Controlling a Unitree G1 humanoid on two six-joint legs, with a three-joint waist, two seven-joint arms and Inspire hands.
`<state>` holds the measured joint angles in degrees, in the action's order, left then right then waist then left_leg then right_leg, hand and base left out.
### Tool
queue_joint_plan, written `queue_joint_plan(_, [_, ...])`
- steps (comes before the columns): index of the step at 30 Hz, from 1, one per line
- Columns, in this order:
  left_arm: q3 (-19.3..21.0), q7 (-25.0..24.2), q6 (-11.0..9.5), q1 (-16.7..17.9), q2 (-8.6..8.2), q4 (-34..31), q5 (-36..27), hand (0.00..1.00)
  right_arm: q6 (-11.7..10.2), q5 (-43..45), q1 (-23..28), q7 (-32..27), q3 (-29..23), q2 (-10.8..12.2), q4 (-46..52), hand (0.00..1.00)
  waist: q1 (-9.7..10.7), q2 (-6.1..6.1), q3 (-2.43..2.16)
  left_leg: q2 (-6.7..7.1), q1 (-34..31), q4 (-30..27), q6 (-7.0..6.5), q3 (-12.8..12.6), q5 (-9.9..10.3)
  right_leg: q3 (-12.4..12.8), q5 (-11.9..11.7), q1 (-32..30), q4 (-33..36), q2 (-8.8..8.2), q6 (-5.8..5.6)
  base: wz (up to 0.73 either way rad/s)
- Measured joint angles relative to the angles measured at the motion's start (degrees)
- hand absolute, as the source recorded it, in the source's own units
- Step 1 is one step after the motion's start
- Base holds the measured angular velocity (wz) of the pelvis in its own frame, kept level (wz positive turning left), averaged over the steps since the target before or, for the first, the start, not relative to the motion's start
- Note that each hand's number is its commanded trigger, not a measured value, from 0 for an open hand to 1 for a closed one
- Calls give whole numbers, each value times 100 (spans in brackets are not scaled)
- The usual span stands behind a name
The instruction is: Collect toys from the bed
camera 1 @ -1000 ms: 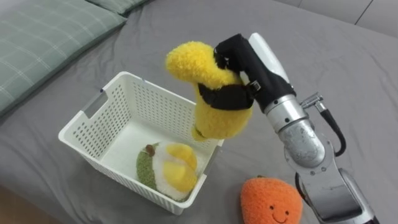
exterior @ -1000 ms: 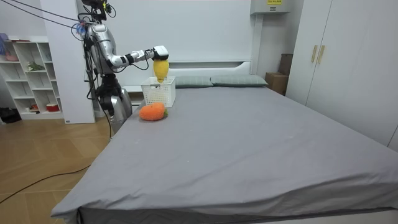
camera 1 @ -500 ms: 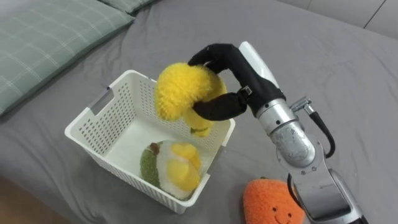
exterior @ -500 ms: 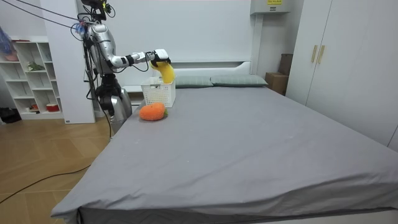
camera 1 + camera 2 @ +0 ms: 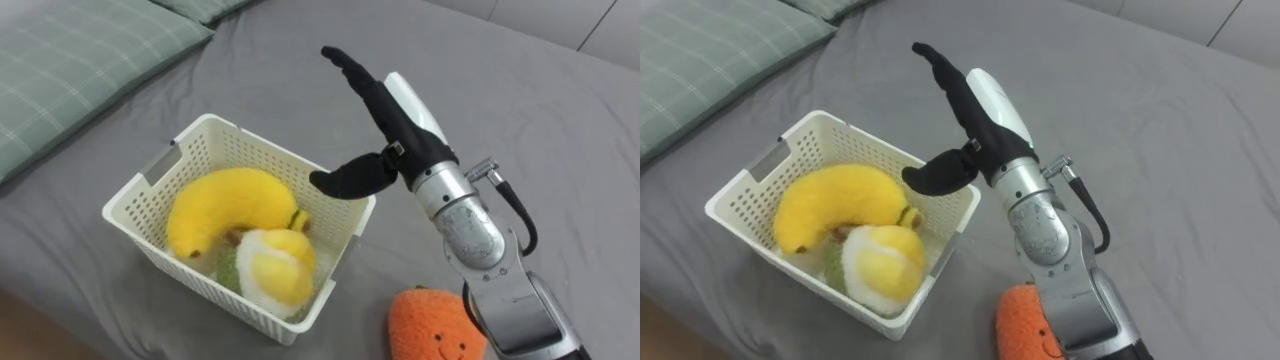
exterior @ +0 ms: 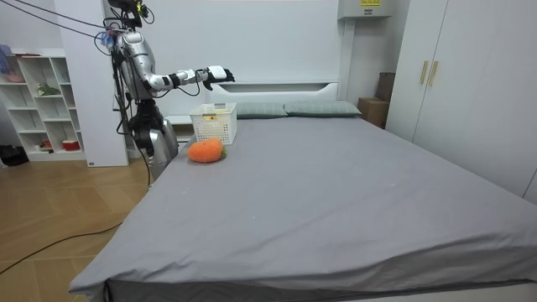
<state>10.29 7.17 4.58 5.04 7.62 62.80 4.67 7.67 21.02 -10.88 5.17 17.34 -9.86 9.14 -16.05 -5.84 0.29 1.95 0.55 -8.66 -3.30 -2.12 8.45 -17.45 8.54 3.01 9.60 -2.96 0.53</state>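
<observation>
A yellow plush banana (image 5: 222, 203) lies inside the white plastic basket (image 5: 152, 189) on the grey bed, beside a round yellow-and-green plush (image 5: 268, 273). My right hand (image 5: 378, 110) hovers above the basket's right rim, open, fingers straight and thumb spread, holding nothing. An orange plush toy (image 5: 432, 325) with a smiling face rests on the bed in front of the basket, just under my right forearm. In the room view I stand at the bed's corner with the right hand (image 6: 217, 75) stretched over the basket (image 6: 214, 125), the orange plush (image 6: 205, 151) before it.
A green checked pillow (image 5: 70, 55) lies left of the basket. Grey bedding (image 5: 520, 110) spreads wide to the right. In the room view a white shelf unit (image 6: 38, 101) stands behind me and wardrobes (image 6: 470, 75) line the room view's right.
My right hand has opened and let go of the yellow banana, which dropped into the basket. The hand stays above the basket's rim.
</observation>
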Motion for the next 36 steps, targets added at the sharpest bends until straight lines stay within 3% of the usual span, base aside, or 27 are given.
queue_joint_plan(15, [32, -14, 1, 3, 1, 6, 3, 0, 0, 41, 8, 0, -1, -13, 0, 0, 7, 17, 16, 0, -3, 31, 0, 2, 1, 4, 0, -1, -2, 1, 0, 0])
queue_joint_plan(21, [67, -13, 4, 13, 17, 5, 2, 0, -13, 38, 75, -28, -1, -218, -247, 0, 11, 19, 28, -1, -1, 36, 0, 2, 1, 4, 0, 0, -2, 0, 0, 0])
queue_joint_plan(25, [71, -12, 2, 72, 75, 5, 1, 0, -13, 15, 219, -40, -21, -286, -476, 0, 122, -45, 18, 0, -5, 35, 0, -1, 1, 14, 0, 2, 1, 1, 0, 0])
queue_joint_plan(36, [84, 269, 2, 210, 94, 9, -15, 0, -65, -445, 783, -438, -281, -358, -984, 0, 344, -68, 3, -5, 60, 11, -1, -71, 1, 114, -3, 24, 10, 8, -4, -2])
